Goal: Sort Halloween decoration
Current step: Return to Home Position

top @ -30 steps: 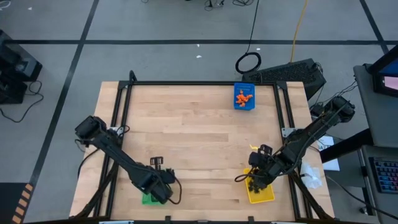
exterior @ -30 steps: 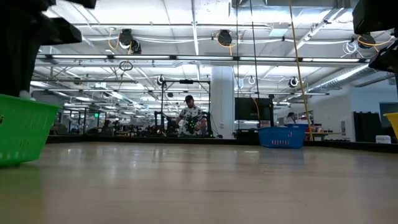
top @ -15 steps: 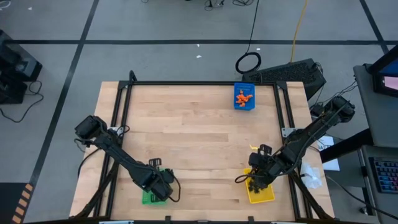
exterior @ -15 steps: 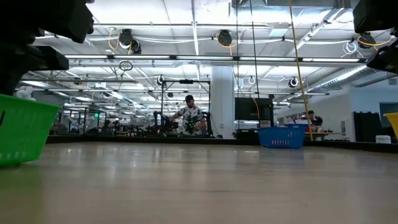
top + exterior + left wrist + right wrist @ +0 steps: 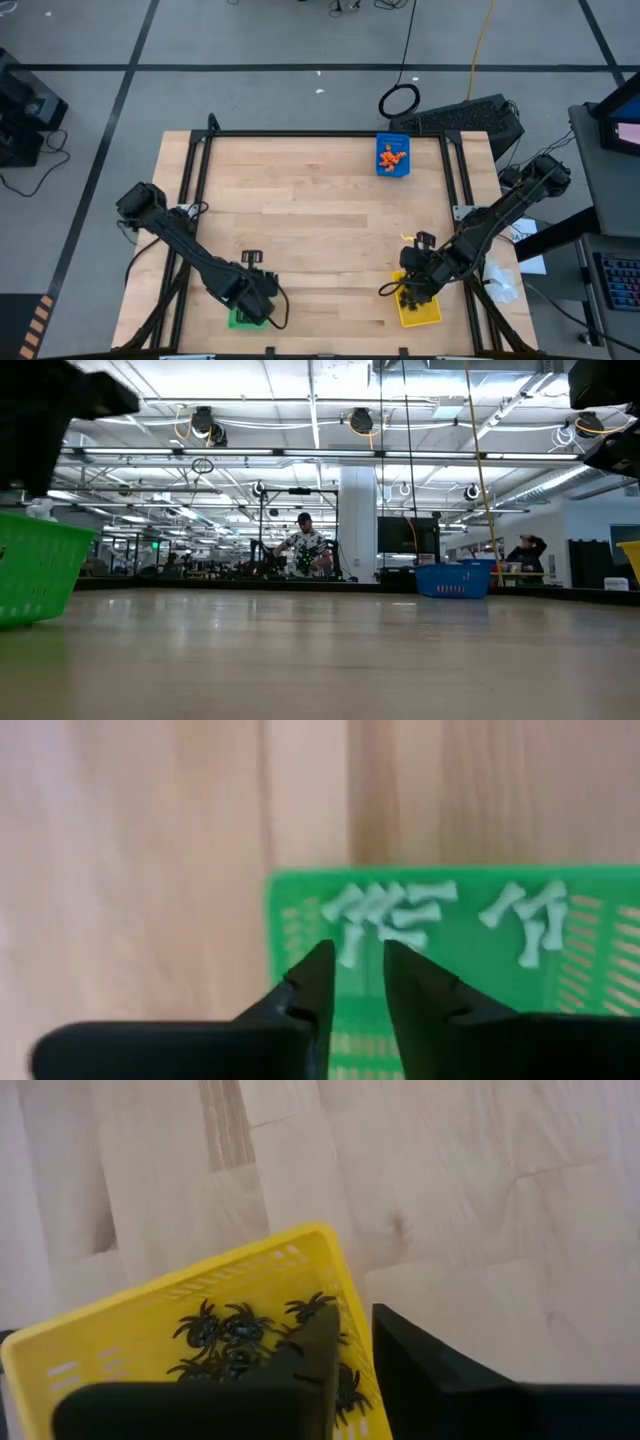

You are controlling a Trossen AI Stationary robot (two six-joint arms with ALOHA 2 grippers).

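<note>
Halloween decoration [image 5: 400, 915] lay sorted into three trays. The white bones [image 5: 528, 915] were in the green tray [image 5: 236, 320] by the tabletop's [image 5: 300, 210] lower edge in the high view, left of its middle. The black spiders [image 5: 235, 1335] were in the yellow tray [image 5: 425, 315] near that edge's right corner, and the orange lumps [image 5: 392, 156] were in the blue tray [image 5: 393, 174] at the opposite edge. Over the last second only the left arm had moved: its base end swung slightly toward the left edge, and the left gripper [image 5: 357, 952] shifted a little above the green tray. The right gripper [image 5: 350, 1312] kept its place over the yellow tray. Both pairs of jaws stood a narrow slit apart, gripping nothing. Only a small yellow piece could be made out loose on the wood, just beyond the yellow tray, so the sorting looked nearly finished and the left arm seemed to be withdrawing to rest. The bones shared no heading: their long axes lay flat at mixed angles, several fanned in a clump, a few slanted apart from it. Spiders and lumps showed no clear long axis.
</note>
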